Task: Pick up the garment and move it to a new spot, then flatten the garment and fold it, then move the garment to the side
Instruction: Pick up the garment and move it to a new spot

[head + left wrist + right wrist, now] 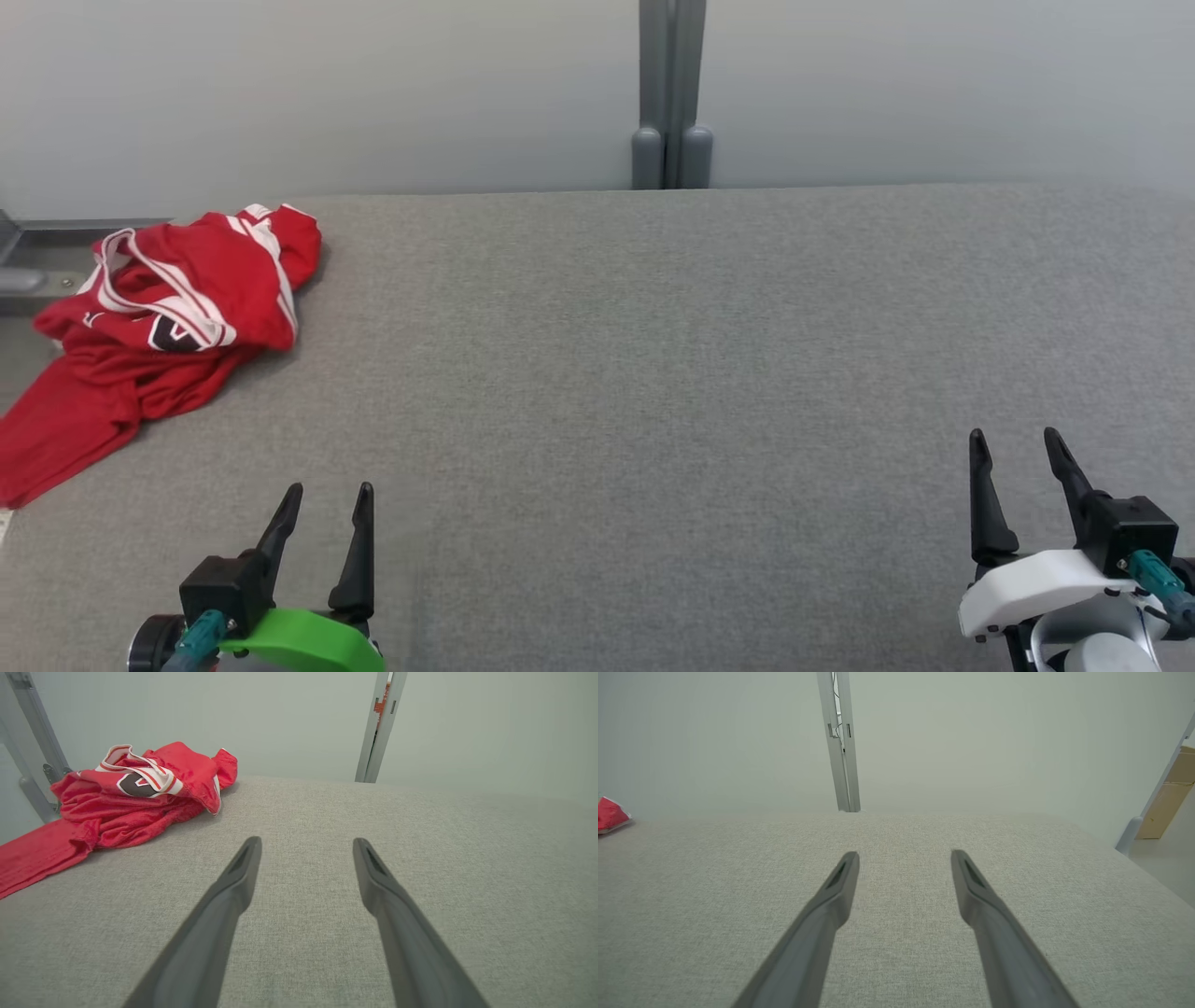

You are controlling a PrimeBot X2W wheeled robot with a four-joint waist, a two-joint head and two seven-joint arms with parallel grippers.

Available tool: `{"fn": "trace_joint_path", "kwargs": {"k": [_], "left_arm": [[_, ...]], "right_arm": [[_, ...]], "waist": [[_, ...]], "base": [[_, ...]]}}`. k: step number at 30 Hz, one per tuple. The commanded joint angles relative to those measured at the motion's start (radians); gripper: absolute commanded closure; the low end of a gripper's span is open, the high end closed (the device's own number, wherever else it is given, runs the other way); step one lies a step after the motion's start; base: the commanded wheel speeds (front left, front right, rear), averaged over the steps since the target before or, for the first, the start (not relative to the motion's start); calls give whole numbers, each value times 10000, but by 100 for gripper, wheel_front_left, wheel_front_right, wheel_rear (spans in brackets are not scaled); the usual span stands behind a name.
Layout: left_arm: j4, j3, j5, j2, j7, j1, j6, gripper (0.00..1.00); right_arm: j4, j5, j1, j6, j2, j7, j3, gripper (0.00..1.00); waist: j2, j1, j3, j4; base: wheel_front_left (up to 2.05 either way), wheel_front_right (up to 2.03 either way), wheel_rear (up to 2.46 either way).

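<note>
text: none legible | garment (201, 280): dark numeral (173, 334) partly folded under, unreadable

Garment (159, 317) on table's (653, 373) far left corner, post (670, 93) behind table's middle

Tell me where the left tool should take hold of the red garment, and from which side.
Probably the raised, bunched fold of the red garment nearest the open left tool, approached from the bare middle of the table: that fold stands up; the tail lies flat.
</note>
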Motion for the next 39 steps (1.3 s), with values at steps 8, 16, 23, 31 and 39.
{"fn": "trace_joint_path", "kwargs": {"k": [8, 16, 23, 31, 39], "left_arm": [[141, 83, 124, 76, -4, 267, 14, 0], [55, 660, 82, 67, -5, 582, 14, 0], [11, 503, 93, -62, -5, 398, 14, 0], [136, -202, -678, 29, -5, -1473, 14, 0], [1650, -1955, -2855, 925, 141, -5383, 14, 0]], "right_arm": [[118, 129, 207, 1, -26, -31, 236, 0], [370, 368, -317, -1, -30, -31, 990, 0], [419, 409, -270, -4, -38, -31, 1089, 0], [-39, -434, -1276, -4, -39, -31, 1180, 0], [-614, -1290, -2964, -4, -47, -31, 1317, 0]], "waist": [[0, 0, -328, 2827], [0, 0, -218, 3920], [0, 0, -134, 3959], [0, 0, 1905, 2745], [0, 0, 4835, 1394]], "base": [[0, 0, 0], [0, 0, 0], [0, 0, 0], [0, 0, 0], [0, 0, 0]]}}
